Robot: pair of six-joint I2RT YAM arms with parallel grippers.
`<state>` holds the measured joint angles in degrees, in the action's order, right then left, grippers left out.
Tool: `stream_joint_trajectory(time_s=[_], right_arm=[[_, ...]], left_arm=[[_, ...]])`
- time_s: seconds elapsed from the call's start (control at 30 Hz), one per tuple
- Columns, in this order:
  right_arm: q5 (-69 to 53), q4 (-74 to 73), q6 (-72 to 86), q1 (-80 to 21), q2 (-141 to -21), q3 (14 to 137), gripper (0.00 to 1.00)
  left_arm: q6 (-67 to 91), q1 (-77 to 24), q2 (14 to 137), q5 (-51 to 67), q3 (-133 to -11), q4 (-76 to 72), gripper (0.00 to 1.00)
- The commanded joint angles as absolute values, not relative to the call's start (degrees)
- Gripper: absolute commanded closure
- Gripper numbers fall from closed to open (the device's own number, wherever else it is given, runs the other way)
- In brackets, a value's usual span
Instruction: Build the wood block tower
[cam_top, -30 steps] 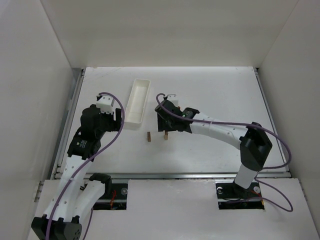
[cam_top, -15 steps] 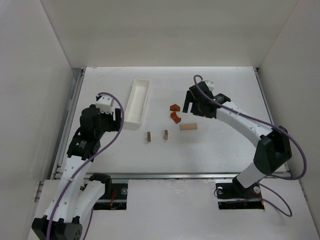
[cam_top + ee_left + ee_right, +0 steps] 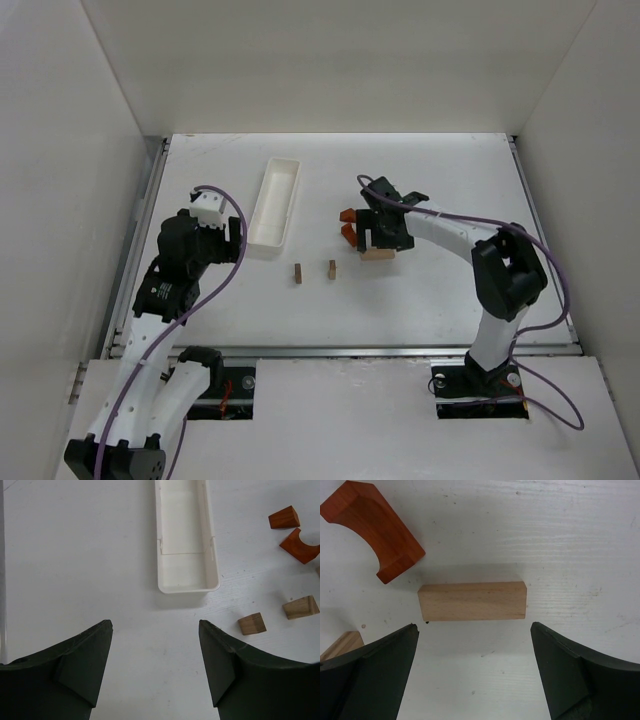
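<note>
**Mia:** Is the tower up?

**Ben:** No. We see its pieces lying apart on the table (image 3: 450,180), and nothing is stacked.

**Mia:** Where are the two little ones?

**Ben:** The left small block (image 3: 298,273) and the right small block (image 3: 332,268) stand side by side near the middle, with a gap between them.

**Mia:** And the long one?

**Ben:** The long tan block (image 3: 472,601) lies flat, off to the right of them. The right gripper (image 3: 472,630) hangs over it with its fingers spread very wide. We see bare table on both sides of the block, so neither finger touches it.

**Mia:** What about the red bits?

**Ben:** The curved red piece (image 3: 372,530) lies just beside one end of the long block, not touching it. The red wedge (image 3: 284,517) sits close by, a little farther back.

**Mia:** What is the other arm doing?

**Ben:** The left gripper (image 3: 155,625) hangs over bare table, near the close end of the white tray (image 3: 189,589). Its fingers are wide apart too, and we see nothing between them.
</note>
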<state>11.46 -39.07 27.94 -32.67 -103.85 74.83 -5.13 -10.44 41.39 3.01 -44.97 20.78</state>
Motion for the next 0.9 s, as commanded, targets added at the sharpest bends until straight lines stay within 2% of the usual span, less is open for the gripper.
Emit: stream_joint_trajectory(time_s=[0.0,0.33,0.87], right_arm=[[10.5,-35.8,24.9,-32.5,-105.0,75.9,0.0],[8.6,-34.7,25.8,-32.0,-106.4,75.9,0.0],[12.9,-36.8,26.3,-32.5,-109.8,77.1,0.0]], left_arm=[[-5.5,-10.1,40.5,3.8,-44.8,18.6,0.33],[-5.5,-10.1,40.5,3.8,-44.8,18.6,0.33],[-5.5,-10.1,40.5,4.3,-44.8,18.6,0.33]])
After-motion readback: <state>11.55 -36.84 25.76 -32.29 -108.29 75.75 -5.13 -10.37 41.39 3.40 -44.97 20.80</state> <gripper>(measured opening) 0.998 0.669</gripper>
